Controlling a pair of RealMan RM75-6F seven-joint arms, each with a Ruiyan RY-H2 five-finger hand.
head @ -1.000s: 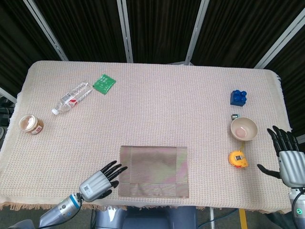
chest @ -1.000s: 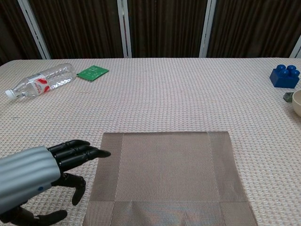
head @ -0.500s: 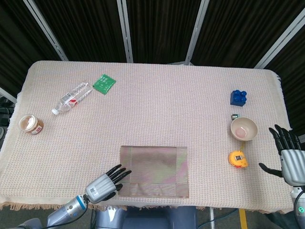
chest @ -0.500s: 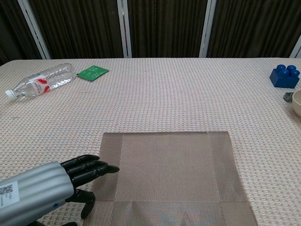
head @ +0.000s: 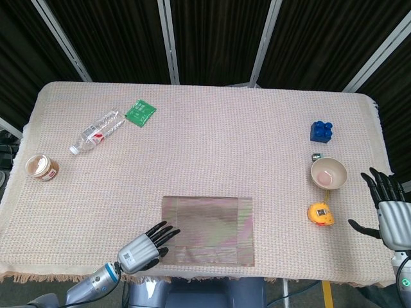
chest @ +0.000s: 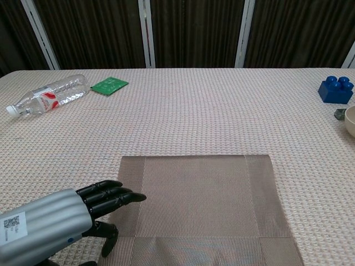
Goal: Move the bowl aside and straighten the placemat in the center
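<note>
Wide woven surface [head: 212, 128] under everything. Near its front edge, at the middle, the placemat [head: 209, 230]: flat, edges roughly square to the surface edge, bare of objects. Probably thin, light and limp; likely to slide or ripple on the textured cloth, so better pressed flat and dragged by an edge or corner than pinched and lifted. Left robot hand [chest: 66, 213] low over the placemat's near-left corner, fingers extended side by side and holding nothing; contact with the mat hard to judge. Right robot hand [head: 388, 208] at the far right edge, fingers spread, empty, well apart from the mat. Plastic bottle [head: 96, 131] lying on its side at the left, seemingly empty. Bowl [head: 329, 173] over on the right, away from the mat, upright, nothing visible inside; probably rigid and light, best taken at the rim. Small round tub [head: 42, 167] at far left, contents unclear.
</note>
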